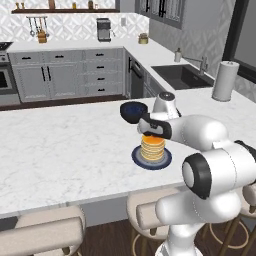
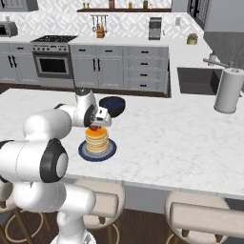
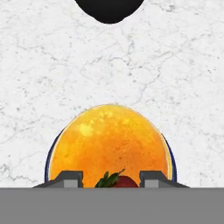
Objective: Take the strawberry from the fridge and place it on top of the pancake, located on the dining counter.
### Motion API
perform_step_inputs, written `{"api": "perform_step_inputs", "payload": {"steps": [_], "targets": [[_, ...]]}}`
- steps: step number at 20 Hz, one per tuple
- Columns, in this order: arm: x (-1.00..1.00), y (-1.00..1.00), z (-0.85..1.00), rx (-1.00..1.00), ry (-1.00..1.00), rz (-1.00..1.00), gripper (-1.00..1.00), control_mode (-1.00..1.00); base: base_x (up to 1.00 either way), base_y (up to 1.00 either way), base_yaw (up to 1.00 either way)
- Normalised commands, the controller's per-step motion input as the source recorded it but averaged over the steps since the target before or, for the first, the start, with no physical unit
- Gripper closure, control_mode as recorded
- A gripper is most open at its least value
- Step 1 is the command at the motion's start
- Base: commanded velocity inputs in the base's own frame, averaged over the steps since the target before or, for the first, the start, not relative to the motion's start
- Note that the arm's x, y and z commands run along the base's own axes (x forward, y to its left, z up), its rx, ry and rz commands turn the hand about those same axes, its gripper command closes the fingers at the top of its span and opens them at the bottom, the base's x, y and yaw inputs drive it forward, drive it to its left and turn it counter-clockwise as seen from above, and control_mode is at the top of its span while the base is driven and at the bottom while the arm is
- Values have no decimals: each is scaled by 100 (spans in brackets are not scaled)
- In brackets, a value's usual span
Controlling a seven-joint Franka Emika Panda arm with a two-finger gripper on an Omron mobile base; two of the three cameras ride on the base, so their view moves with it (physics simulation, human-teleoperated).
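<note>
A stack of golden pancakes (image 1: 152, 148) (image 2: 96, 140) (image 3: 107, 140) sits on a dark blue plate (image 1: 137, 159) (image 2: 111, 151) on the white marble dining counter (image 1: 60, 150) (image 2: 167, 138) (image 3: 43, 65). My gripper (image 1: 148, 132) (image 2: 97, 125) (image 3: 111, 178) hangs just above the stack, pointing down, open around the strawberry (image 2: 94, 127) (image 3: 125, 181). The small red berry with green leaves shows between the fingertips (image 3: 70, 177), over the near part of the top pancake. The fridge is out of view.
A dark navy bowl (image 1: 133, 111) (image 2: 113, 105) (image 3: 109, 11) stands just beyond the plate. A paper towel roll (image 1: 223, 81) (image 2: 228, 90) and a sink (image 1: 182, 76) lie to the right. Beige stools (image 1: 45, 232) (image 2: 205, 214) line the counter's near edge.
</note>
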Motion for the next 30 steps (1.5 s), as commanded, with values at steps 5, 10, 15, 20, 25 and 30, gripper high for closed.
{"api": "perform_step_inputs", "payload": {"steps": [5, 10, 15, 20, 25, 30], "targets": [[-3, 0, -6, 0, 1, 0, 100, -100, 0, 0, 0], [-12, 0, 0, 0, 0, 0, 100, -100, 0, 0, 0], [-5, 0, -2, 0, 0, 0, 100, -100, 0, 0, 0], [0, 0, -3, 0, 0, 0, 100, -100, 0, 0, 0], [0, 0, 0, 0, 0, 0, -100, -100, 0, 0, 0], [0, 0, 0, 0, 0, 0, -100, -100, 0, 0, 0]]}}
